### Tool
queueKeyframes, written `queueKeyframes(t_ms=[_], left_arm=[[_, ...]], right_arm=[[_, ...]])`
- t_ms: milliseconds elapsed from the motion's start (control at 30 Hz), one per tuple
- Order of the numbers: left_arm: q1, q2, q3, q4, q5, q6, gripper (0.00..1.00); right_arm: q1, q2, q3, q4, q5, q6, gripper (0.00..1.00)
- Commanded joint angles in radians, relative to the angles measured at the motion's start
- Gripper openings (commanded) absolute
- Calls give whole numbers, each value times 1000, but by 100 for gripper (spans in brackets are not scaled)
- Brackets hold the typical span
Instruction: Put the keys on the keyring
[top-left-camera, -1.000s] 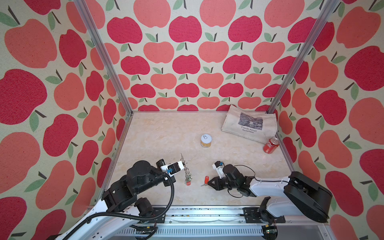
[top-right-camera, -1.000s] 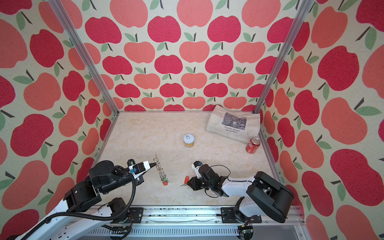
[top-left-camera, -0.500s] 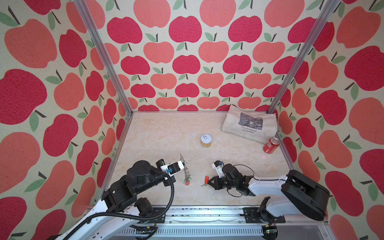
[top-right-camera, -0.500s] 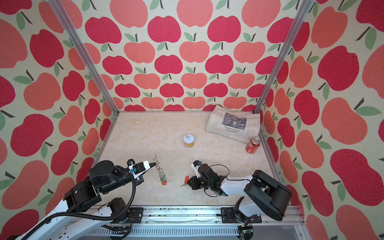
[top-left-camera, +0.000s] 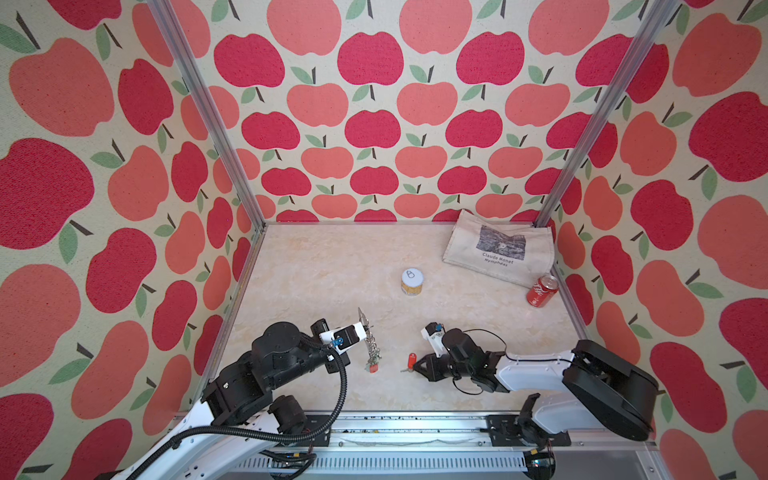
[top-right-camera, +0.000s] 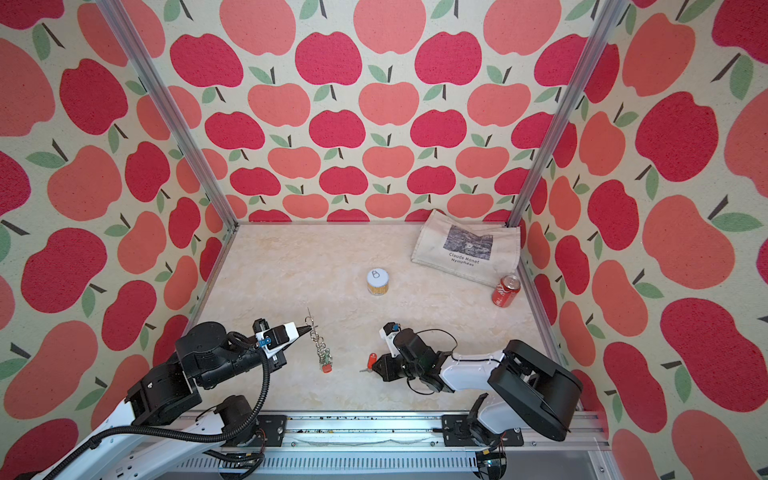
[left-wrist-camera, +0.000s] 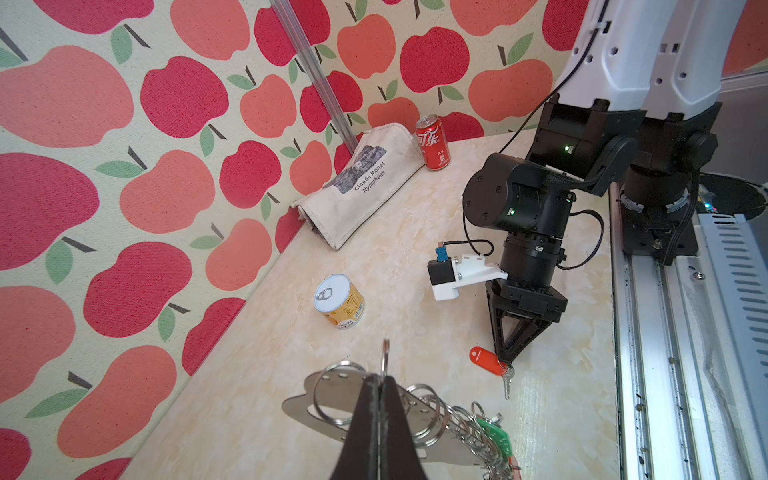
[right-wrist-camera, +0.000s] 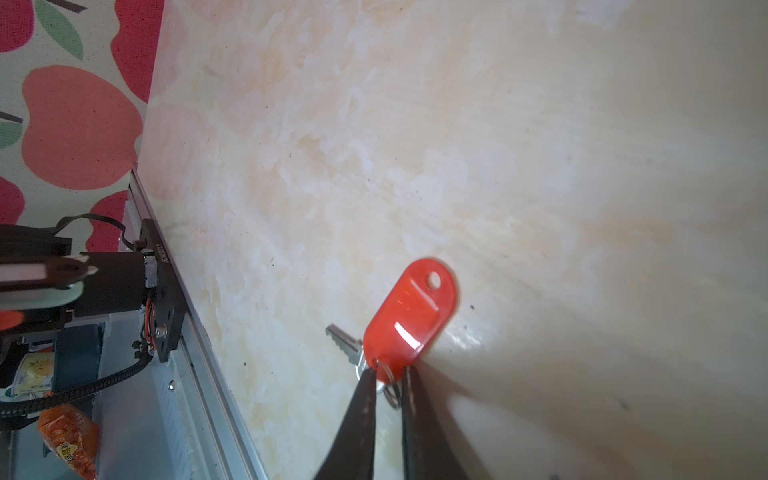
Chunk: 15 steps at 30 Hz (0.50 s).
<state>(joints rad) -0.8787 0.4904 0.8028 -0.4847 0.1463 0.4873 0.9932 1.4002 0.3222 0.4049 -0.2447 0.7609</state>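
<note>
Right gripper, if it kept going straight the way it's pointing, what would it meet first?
The red-tagged key. The right gripper has its fingers either side of the key's ring end, so it meets that first, then probably the table underneath.

Left gripper (left-wrist-camera: 380, 376) raised, jaws closed; right gripper (right-wrist-camera: 387, 370) low, jaws narrowly apart.

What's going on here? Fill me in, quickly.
The left jaws are shut on the keyring, holding it up on edge, with a green-tagged key already hanging from its rings. The right jaws are down at a red-tagged key lying on the table and are still slightly apart around its ring end. That key is not yet on the keyring.
</note>
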Motion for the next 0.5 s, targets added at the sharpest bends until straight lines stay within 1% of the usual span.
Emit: queueKeyframes(t_ms=[0, 367, 467], left_arm=[[6, -10, -7, 16, 2, -10, 0], [6, -10, -1, 5, -3, -12, 0], [5, -10, -1, 8, -4, -12, 0]], right_arm=[[7, -8, 9, -39, -11, -15, 15], [18, 4, 23, -15, -29, -37, 13], [19, 0, 25, -13, -23, -44, 6]])
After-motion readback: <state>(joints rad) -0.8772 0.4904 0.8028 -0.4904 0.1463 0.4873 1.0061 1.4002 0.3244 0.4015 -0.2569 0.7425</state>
